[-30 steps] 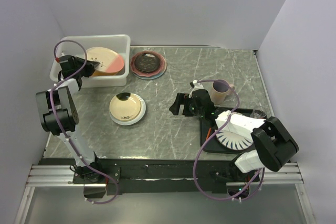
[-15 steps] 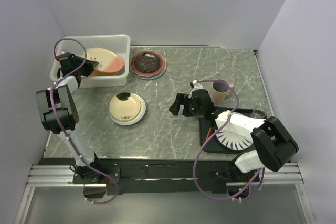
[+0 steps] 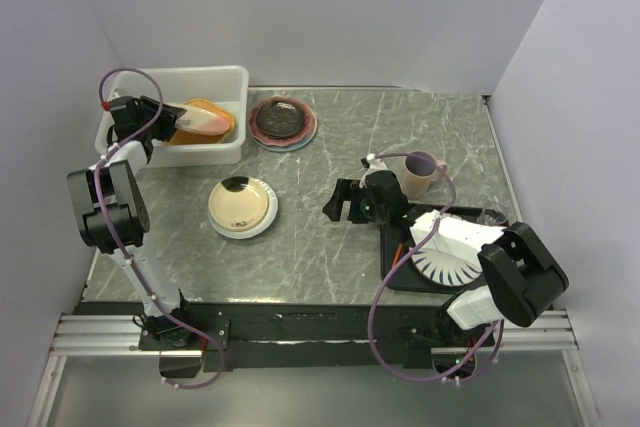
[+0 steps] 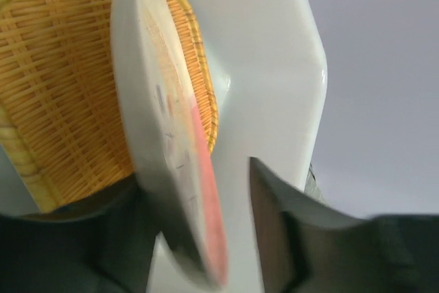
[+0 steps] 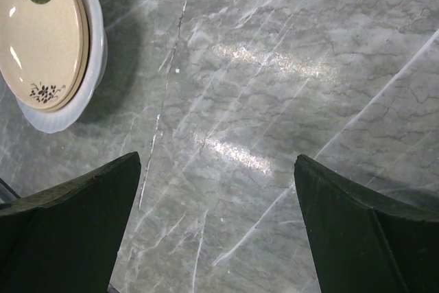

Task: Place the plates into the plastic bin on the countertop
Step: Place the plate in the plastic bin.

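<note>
The plastic bin (image 3: 190,74) stands at the back left of the countertop (image 3: 320,247). Inside it, a cream plate with a pink edge (image 3: 205,120) leans over the orange woven-textured plate (image 3: 207,105). My left gripper (image 3: 158,119) is at the bin's left end. In the left wrist view the pink-edged plate (image 4: 161,135) stands edge-on between the jaws of my left gripper (image 4: 199,183), with a clear gap to the right finger (image 4: 274,224). A dark brown pink-rimmed plate (image 3: 282,120) lies right of the bin. A tan-gold plate (image 3: 240,203) rests on a white plate (image 3: 263,223). My right gripper (image 3: 340,202) hovers open over bare countertop (image 5: 274,66).
A black tray (image 3: 395,259) holding a striped white plate (image 3: 445,265) sits at the front right under the right arm. A pink mug (image 3: 422,173) stands behind it. The tan-gold plate (image 5: 38,39) shows at the right wrist view's top left.
My left gripper's jaws have opened. The pink-edged plate has tipped to a new lean in the bin, and the orange plate under it now shows. The right arm has not moved.
</note>
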You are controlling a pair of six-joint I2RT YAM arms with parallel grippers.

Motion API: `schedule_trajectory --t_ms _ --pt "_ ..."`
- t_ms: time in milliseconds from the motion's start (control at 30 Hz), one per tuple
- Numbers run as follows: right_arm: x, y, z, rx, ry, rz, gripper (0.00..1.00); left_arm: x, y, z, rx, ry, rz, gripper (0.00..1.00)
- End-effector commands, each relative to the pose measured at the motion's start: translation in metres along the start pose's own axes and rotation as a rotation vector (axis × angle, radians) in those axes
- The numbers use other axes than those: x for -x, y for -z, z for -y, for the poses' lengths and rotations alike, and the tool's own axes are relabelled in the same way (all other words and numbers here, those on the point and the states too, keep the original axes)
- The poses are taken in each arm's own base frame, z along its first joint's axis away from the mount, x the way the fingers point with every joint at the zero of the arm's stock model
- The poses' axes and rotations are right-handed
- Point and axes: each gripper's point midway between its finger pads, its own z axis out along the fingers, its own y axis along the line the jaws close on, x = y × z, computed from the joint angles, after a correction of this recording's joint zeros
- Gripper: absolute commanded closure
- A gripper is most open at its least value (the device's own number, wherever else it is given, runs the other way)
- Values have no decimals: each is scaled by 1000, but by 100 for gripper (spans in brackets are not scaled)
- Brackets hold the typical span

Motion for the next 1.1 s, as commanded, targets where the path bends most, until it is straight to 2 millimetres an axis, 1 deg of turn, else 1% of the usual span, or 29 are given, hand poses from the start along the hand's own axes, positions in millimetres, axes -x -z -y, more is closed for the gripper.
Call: schedule_trajectory --t_ms 0,33,67,167,333,433,467,500,533,567,700,733,767,833,900,933,967,1067 --pt "20 2 -19 44 20 50 0 25 4 35 -76 -76 68 40" --pt "21 2 -19 45 19 51 0 24 4 32 -65 -76 61 38" --pt "21 2 -19 44 19 50 0 27 3 32 -56 -78 68 34" --pt "21 3 -20 48 18 51 0 29 0 29 -30 -98 57 29" --pt "20 2 -22 55 16 47 0 28 -8 21 14 -129 28 25" --pt "21 3 -24 59 15 48 0 29 -14 11 76 -159 4 23" --pt "21 3 -24 59 16 48 0 32 -18 13 80 -194 6 19" --pt "20 3 -25 61 15 47 0 30 -17 7 115 -198 -12 16" --pt "21 2 -26 66 11 47 0 33 -18 4 136 -207 -8 15" --pt "21 2 -29 73 14 45 0 33 -21 7 133 -218 -10 13" --pt "22 1 -34 84 18 45 0 32 -24 -3 178 -250 -21 9" --pt "22 1 -34 83 18 43 0 29 -24 -9 203 -249 -38 9" --pt "23 2 -36 87 19 46 0 29 -27 -11 216 -262 -38 8" --pt "23 2 -38 89 22 43 0 28 -28 -11 228 -275 -55 7" --pt "25 3 -42 95 26 42 0 27 -30 -17 267 -306 -60 4" --pt "26 5 -43 99 29 45 0 28 -30 -15 270 -320 -60 3" --pt "26 5 -43 99 29 47 0 25 -29 -18 295 -336 -66 2" --pt "30 10 -48 109 35 60 0 26 -26 -19 344 -377 -45 1"
